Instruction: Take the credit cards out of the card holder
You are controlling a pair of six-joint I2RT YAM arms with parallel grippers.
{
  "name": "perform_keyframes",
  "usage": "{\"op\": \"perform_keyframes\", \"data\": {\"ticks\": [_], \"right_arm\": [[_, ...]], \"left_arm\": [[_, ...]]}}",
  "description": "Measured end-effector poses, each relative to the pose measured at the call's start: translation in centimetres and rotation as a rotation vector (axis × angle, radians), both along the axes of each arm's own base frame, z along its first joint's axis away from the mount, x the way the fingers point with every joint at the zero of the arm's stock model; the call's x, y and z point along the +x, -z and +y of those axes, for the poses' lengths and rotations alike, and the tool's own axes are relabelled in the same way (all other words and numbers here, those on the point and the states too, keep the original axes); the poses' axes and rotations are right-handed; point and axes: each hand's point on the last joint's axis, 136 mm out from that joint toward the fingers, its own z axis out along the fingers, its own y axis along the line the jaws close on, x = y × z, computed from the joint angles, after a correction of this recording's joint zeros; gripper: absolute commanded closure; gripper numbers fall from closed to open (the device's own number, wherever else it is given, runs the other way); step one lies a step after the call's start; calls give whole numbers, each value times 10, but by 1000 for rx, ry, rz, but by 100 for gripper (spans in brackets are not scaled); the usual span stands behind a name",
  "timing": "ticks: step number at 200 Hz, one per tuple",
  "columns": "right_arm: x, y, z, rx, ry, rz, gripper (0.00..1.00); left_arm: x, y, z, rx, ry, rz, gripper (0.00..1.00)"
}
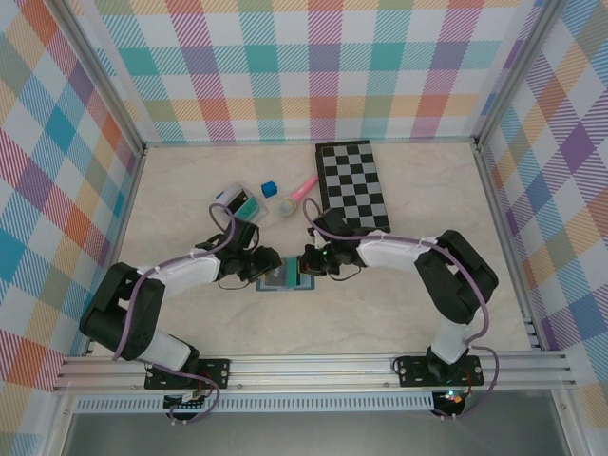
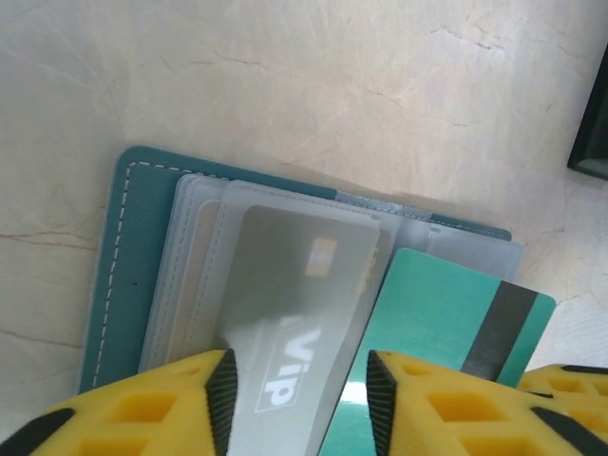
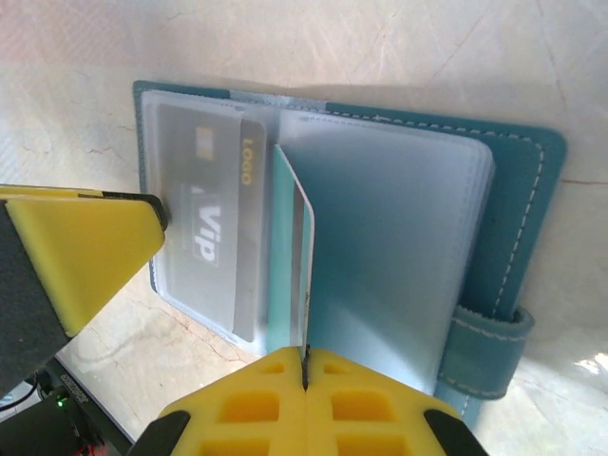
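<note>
The card holder (image 1: 283, 278) (image 2: 133, 247) (image 3: 518, 218), a teal-blue wallet, lies open on the table between both arms, its clear sleeves fanned out. A grey "VIP" credit card (image 2: 294, 285) (image 3: 204, 223) sits inside a sleeve. A green-teal credit card (image 2: 446, 313) (image 3: 285, 247) with a dark stripe stands partly out of a sleeve. My right gripper (image 3: 305, 366) (image 1: 309, 264) is shut on its edge. My left gripper (image 2: 302, 404) (image 1: 261, 266) hovers open over the VIP card's sleeve, jaws apart with nothing pinched.
A black-and-white chessboard (image 1: 353, 185) lies at the back right. A clear box (image 1: 245, 201), a blue cap (image 1: 269, 188) and a pink item (image 1: 304, 190) sit behind the left gripper. Checked walls enclose the table on three sides.
</note>
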Motion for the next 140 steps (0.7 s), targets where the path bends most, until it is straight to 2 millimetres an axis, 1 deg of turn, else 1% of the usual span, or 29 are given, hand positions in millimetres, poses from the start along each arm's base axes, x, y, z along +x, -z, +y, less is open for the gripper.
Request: {"op": "perform_keyframes", "data": {"ticks": [17, 39, 52, 67, 80, 109, 140], "right_arm": [[-2, -4, -4, 19, -7, -27, 100], [-5, -14, -10, 52, -14, -73, 100], [-4, -23, -13, 87, -15, -99, 100], [0, -36, -14, 140, -12, -131, 100], [6, -49, -15, 198, -9, -162, 100], [19, -82, -14, 337, 2, -210, 100], [32, -111, -13, 468, 17, -229, 100]], "left_arm": [[1, -10, 2, -27, -7, -12, 41], [7, -27, 15, -63, -42, -37, 33], [10, -36, 20, -91, -59, -50, 26], [11, -47, 21, -135, -62, -64, 21], [11, -58, 16, -185, -48, -82, 19], [13, -85, -2, -321, 6, -128, 15], [12, -101, -13, -413, 33, -143, 15]]}}
